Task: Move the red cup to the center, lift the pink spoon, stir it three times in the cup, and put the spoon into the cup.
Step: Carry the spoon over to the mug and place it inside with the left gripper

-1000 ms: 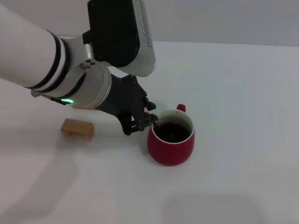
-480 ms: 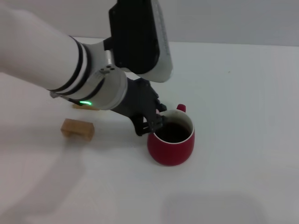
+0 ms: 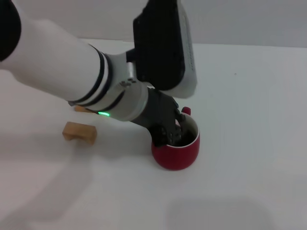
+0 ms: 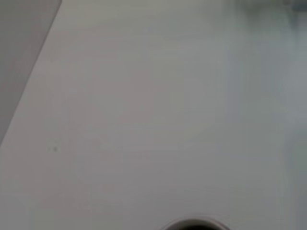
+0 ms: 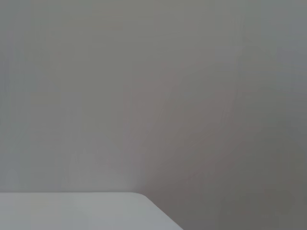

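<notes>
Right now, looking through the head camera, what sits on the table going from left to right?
wooden block → left claw dipping into the cup's mouth → red cup. A second tan block peeks out behind the arm; the spoon is not visible.

The left gripper (image 3: 171, 135) is moving from beside the red cup (image 3: 176, 149) to over its open top. The big arm is sliding to the right too, and it is now hiding more of the cup's rim.
</notes>
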Available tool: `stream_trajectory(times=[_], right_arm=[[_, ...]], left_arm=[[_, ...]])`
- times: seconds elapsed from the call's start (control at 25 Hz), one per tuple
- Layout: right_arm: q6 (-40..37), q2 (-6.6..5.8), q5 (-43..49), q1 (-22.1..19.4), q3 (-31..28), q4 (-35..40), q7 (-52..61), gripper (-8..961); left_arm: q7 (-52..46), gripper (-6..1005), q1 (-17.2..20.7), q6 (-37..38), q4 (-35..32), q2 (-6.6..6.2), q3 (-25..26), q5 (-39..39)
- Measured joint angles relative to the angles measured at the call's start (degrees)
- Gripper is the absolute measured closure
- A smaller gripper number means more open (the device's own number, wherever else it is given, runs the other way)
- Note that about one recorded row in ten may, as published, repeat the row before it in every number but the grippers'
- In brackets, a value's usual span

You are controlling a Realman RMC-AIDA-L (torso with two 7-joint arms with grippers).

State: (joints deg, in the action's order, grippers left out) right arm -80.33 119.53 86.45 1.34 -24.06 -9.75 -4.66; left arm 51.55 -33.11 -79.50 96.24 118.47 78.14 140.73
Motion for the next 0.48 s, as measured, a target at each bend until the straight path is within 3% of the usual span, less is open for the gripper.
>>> stream_trajectory(times=[0.48], right_arm=[[0.0, 0.00, 0.0, -0.3, 1.2, 0.0, 0.0, 954]], left_arm=[[-1.3, 861, 4.5, -3.5, 5.7, -0.17, -0.4, -0.5]])
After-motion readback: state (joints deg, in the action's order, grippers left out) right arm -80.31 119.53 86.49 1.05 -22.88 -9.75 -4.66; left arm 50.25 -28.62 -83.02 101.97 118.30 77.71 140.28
